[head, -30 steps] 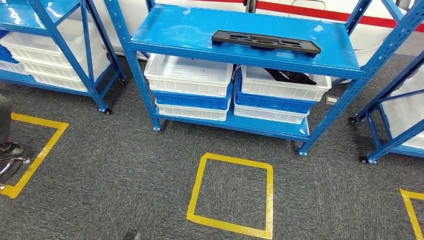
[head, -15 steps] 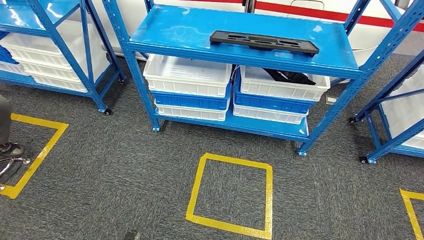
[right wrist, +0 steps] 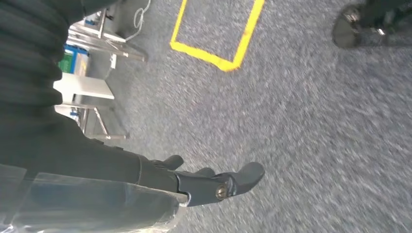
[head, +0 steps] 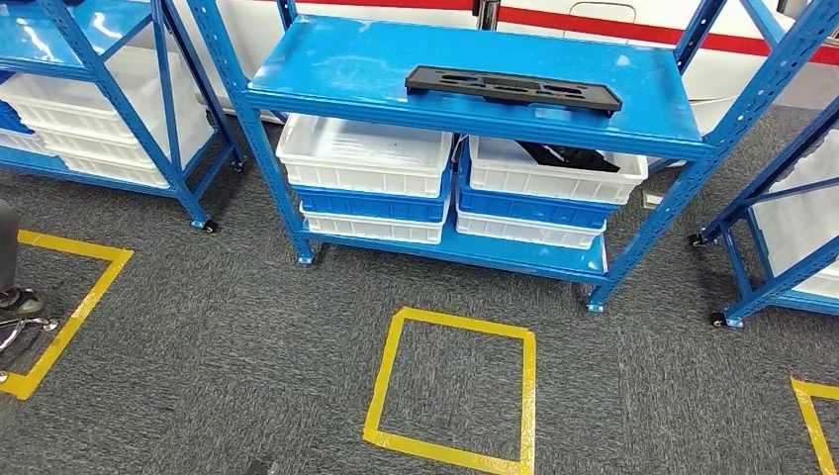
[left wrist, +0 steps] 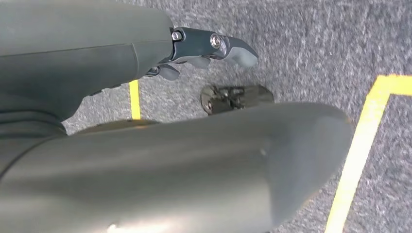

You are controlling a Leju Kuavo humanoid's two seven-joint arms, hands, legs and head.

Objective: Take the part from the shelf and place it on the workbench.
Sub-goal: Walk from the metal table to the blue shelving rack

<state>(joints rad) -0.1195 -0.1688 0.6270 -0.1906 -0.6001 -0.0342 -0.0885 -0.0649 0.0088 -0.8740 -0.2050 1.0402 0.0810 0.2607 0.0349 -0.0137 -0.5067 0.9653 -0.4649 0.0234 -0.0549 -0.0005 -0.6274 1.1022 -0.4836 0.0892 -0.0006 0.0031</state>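
Observation:
The part is a long flat black plate with cut-outs. It lies on the top board of the blue shelf ahead of me, toward its right half. My left hand hangs above the grey carpet, its fingers loosely extended and holding nothing. My right hand also hangs over the carpet, fingers stretched out and empty. Both hands are far from the part.
Below the top board, white and blue bins are stacked, and the right-hand bin holds dark items. More blue racks stand at left and right. A yellow tape square marks the carpet. A person's shoe is at far left.
The whole picture has shifted slightly and the shelf looks a little nearer, so the camera has moved. The part lies as before on the top board.

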